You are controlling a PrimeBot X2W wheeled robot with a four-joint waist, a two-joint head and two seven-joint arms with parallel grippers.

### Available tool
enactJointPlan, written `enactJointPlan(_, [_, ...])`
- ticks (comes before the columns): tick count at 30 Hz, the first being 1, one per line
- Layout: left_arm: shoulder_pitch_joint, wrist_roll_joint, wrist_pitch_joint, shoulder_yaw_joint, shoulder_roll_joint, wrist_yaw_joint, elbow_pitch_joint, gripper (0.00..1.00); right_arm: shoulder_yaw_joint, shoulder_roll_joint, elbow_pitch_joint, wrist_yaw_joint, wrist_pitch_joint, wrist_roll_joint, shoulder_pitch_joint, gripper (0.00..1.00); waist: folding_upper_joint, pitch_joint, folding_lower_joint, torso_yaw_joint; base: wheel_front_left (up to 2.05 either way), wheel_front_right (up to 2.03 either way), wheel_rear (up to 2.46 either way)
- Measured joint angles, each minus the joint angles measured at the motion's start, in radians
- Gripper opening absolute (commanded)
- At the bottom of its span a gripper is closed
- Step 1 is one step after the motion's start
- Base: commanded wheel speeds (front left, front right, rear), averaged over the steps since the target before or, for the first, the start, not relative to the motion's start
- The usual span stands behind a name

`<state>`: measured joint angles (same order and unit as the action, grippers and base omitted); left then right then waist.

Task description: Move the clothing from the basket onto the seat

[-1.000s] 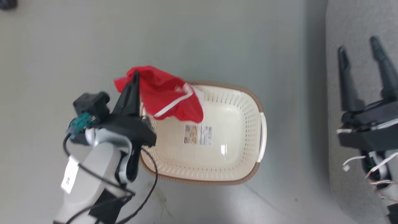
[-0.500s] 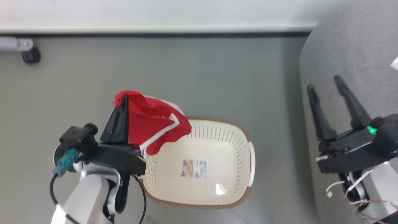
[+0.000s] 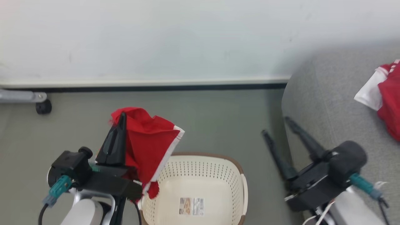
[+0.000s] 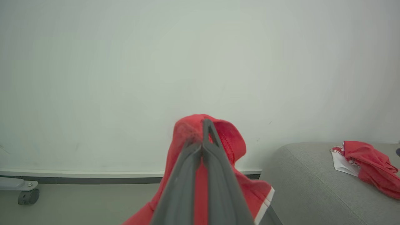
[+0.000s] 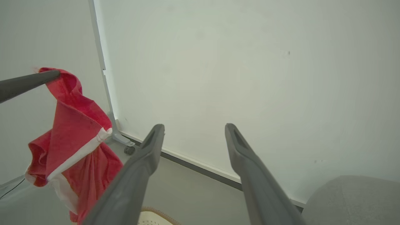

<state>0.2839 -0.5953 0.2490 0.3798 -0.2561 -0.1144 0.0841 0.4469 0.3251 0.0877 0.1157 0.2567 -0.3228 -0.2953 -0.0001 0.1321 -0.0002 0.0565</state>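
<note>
One garment (image 3: pixel 147 140) hangs clenched in left gripper (image 3: pixel 122 115) beside basket rim (image 3: pixel 203 154); right gripper (image 3: pixel 276 126) released.

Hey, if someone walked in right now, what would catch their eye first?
The red garment dangling from the shut left gripper, above the left side of the basket. Then a second garment, red and white, lying on the grey seat at right, with the open right gripper near its edge.
</note>
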Motion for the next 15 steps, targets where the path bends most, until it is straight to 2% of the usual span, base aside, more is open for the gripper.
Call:
enactJointPlan(7, [-0.07,0.0,-0.048,0.01,-0.014,-0.001,-0.096,0.0,0.151,-0.039,-0.067,0.008,0.0,0.008,0.004,1.0,0.0,-0.098,0.0,-0.008,0.0,0.0,0.0])
enactJointPlan(15, [-0.094,0.024,-0.104,0.03,-0.014,-0.009,-0.23,0.0,0.272,-0.054,-0.136,0.008,-0.009,0.006,0.003,1.0,0.0,-0.157,0.0,-0.015,0.0,0.0,0.0])
